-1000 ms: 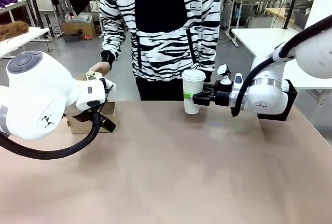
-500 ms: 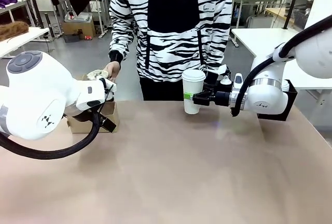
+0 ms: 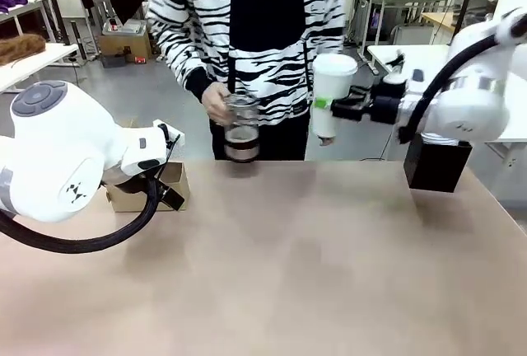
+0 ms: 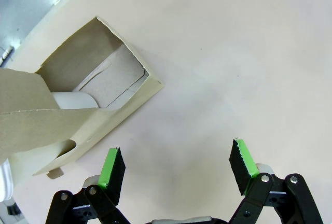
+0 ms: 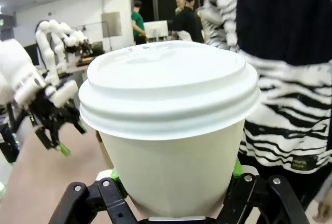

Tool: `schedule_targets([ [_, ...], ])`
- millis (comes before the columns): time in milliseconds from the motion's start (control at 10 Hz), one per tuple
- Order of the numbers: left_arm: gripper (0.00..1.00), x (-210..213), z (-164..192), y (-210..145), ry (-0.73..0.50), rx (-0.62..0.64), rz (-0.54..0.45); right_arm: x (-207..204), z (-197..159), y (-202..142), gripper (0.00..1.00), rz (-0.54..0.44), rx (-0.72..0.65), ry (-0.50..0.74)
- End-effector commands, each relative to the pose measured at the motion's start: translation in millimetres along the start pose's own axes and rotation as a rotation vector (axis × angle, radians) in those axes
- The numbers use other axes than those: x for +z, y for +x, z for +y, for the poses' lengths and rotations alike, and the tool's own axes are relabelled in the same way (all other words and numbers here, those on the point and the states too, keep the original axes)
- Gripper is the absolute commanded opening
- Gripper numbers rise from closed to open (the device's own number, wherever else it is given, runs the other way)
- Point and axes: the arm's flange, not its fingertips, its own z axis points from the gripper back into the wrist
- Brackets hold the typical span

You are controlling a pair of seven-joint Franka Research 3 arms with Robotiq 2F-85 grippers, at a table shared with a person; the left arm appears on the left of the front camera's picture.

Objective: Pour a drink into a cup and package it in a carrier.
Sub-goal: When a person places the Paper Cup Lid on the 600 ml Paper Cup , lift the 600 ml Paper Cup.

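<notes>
1. Fingers [image 4: 113, 169] of my left gripper [image 4: 176, 164] are spread and empty above bare table [image 4: 218, 53], beside the edge of the carrier [image 4: 98, 125].
2. Person's hand [image 3: 216, 102] holds the carafe [image 3: 241, 117] of drink [image 3: 241, 146] near the far edge.
3. My right gripper [image 3: 324, 107] clasps the lidded cup [image 3: 331, 84], held high, clear of the table.

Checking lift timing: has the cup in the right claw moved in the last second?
Yes. The cup, held in the right claw, has risen off the table and shifted right, toward the black box.
</notes>
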Motion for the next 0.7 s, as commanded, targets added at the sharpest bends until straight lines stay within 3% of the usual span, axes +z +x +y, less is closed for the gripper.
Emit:
schedule_targets([
  [0, 1.00, 0, 0, 0, -0.002, 0.001, -0.001, 39, 22, 41, 0.81, -0.018, -0.056, -0.002],
  [300, 1.00, 0, 0, 0, -0.002, 0.001, -0.001, 81, 60, 97, 0.81, -0.006, -0.092, 0.022],
  [600, 1.00, 0, 0, 0, -0.002, 0.001, -0.001, 98, 88, 115, 0.81, -0.002, -0.121, 0.021],
])
